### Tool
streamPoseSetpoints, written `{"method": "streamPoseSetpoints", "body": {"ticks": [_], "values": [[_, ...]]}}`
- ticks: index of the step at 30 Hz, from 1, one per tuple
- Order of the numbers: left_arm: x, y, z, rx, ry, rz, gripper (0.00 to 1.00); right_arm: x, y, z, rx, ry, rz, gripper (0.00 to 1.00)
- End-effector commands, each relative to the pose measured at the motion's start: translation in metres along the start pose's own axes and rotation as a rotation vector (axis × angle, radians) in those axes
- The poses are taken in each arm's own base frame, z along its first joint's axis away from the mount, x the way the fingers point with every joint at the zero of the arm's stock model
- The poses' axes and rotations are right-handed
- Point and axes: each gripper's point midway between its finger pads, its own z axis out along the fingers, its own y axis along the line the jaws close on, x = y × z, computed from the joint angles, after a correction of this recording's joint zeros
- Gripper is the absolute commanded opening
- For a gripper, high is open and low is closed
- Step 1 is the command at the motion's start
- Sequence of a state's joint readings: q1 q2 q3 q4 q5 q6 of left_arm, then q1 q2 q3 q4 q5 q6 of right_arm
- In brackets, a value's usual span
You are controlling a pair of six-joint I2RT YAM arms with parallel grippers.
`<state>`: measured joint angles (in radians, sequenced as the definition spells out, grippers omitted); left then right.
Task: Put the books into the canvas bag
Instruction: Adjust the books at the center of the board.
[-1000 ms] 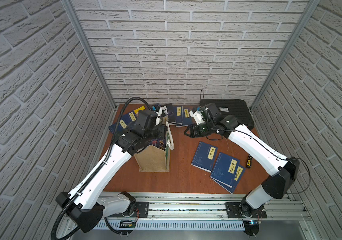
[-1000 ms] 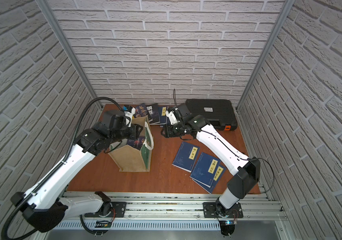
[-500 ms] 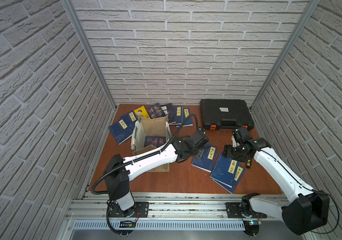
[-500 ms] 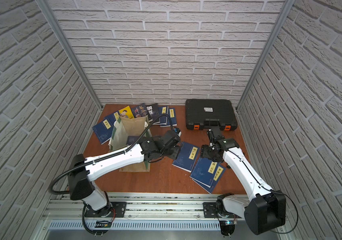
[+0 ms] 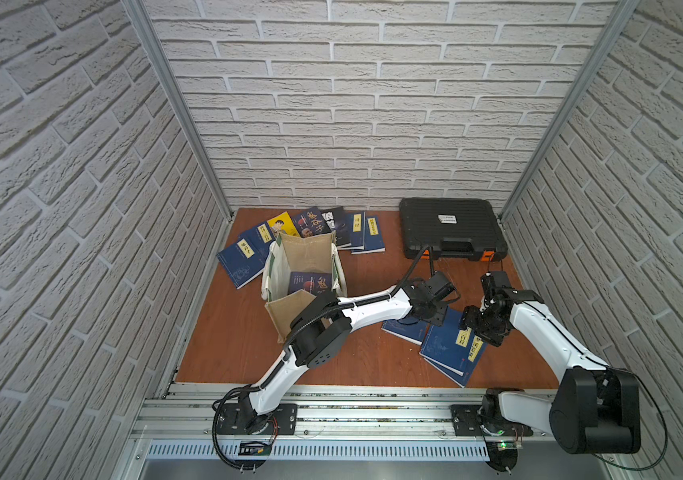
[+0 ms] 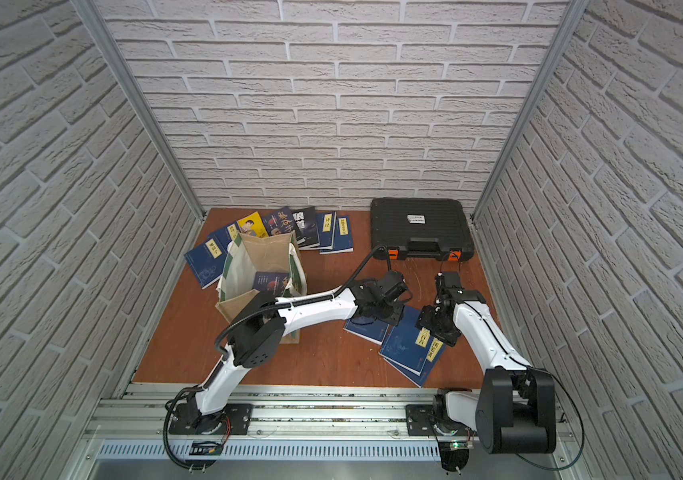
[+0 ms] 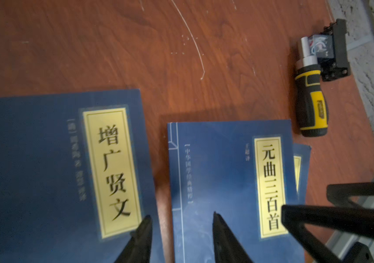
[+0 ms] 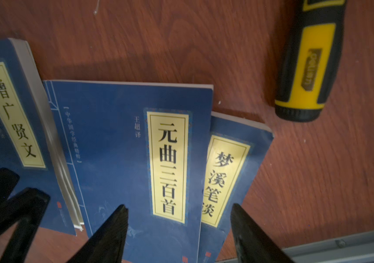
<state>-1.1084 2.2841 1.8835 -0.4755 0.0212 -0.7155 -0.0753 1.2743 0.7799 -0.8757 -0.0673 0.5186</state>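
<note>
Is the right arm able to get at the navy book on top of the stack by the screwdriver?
Probably yes: the right gripper hangs over that navy book, jaws open, with nothing on its cover. The left gripper, close alongside, might crowd it.

A tan canvas bag with green side panels [image 6: 263,266] stands open on the left half of the reddish-brown wooden tabletop [image 6: 323,361], with a dark-covered book [image 6: 270,282] inside it. Behind it, thin paperbacks [image 6: 310,228] fan along the far edge. A black plastic case [image 6: 418,226] lies in the far right corner. Toward the front right, the left gripper [image 6: 389,321] and the right gripper [image 6: 431,328] hang over overlapping navy books with yellow labels [image 6: 404,347].
</note>
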Motion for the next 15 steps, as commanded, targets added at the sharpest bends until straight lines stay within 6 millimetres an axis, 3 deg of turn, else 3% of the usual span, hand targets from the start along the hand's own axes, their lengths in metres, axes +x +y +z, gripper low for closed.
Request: {"method": "streamPoseSetpoints", "body": {"ticks": [1,9,15], "values": [[-0.008,0.001,0.012,0.019,0.002,-0.019,0.51,-0.007,0.021,0.011,-0.09,0.023,-0.01,0.68],[0.001,0.044,0.025,-0.01,0.044,-0.108,0.55,-0.001,0.034,0.036,-0.1,0.09,-0.038,0.62],[0.017,0.09,0.01,-0.099,0.042,-0.195,0.59,0.001,0.064,0.04,-0.125,0.082,-0.134,0.58]]}}
